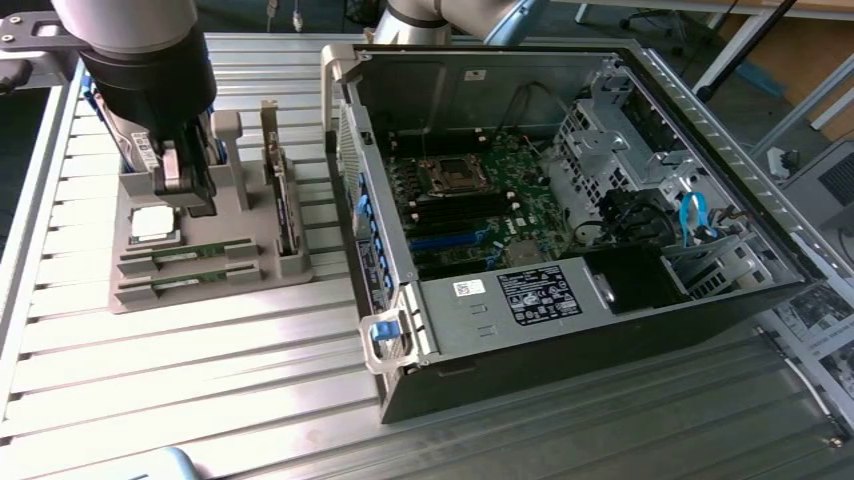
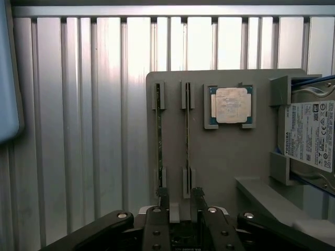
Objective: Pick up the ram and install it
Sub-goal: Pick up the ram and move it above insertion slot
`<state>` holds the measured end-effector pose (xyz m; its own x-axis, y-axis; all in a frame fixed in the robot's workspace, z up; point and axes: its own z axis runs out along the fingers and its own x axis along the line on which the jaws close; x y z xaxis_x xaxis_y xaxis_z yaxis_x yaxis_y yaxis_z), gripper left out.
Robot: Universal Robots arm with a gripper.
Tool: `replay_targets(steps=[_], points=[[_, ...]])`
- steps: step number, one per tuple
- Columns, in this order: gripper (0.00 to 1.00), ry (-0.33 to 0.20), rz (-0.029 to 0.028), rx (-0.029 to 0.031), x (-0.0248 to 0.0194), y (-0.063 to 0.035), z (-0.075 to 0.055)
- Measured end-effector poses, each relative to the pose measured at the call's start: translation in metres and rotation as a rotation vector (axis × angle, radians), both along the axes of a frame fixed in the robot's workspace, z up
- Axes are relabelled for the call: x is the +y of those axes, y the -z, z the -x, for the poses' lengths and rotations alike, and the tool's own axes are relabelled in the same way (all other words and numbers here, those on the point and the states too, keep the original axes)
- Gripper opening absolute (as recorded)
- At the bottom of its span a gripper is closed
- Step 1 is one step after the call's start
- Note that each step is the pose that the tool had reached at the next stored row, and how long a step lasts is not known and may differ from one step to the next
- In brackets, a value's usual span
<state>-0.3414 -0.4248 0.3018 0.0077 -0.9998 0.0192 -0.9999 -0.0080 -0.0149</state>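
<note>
1. In the exterior view, I have the gripper (image 1: 184, 200) hanging low over the grey holder (image 1: 274, 268). The holder sits at about nine o'clock from the open computer case (image 1: 467, 90).
2. The ram (image 1: 187, 258) lies in its slot on the holder, at six o'clock from the gripper and just past the processor (image 1: 151, 224). The other ram stick (image 1: 187, 283) lies in the next slot, further toward six o'clock.
3. In the wrist view, the gripper (image 2: 180, 201) is only part open and has hold of nothing.
4. Here the ram (image 2: 187, 136) stands edge-on, in line with the gap between the fingers. The other ram stick (image 2: 159, 136) lines up with one finger, outside that gap. The processor (image 2: 230, 104) sits just beside the ram, with the hard drive (image 2: 309, 136) beyond it.
5. I judge this to be the approach to the pick, since both sticks are seated in the holder and neither is gripped.
6. I think a clean grasp calls for the fingers to straddle the ram's thin edge squarely. They also need to stay clear of the neighbouring stick and the holder's end clips.
</note>
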Motion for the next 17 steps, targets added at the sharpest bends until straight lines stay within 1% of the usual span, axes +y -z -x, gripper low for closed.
replay_targets(steps=[17], points=[[0.3,0.0,-0.0001,-0.0001,0.0001,0.0053,0.0]])
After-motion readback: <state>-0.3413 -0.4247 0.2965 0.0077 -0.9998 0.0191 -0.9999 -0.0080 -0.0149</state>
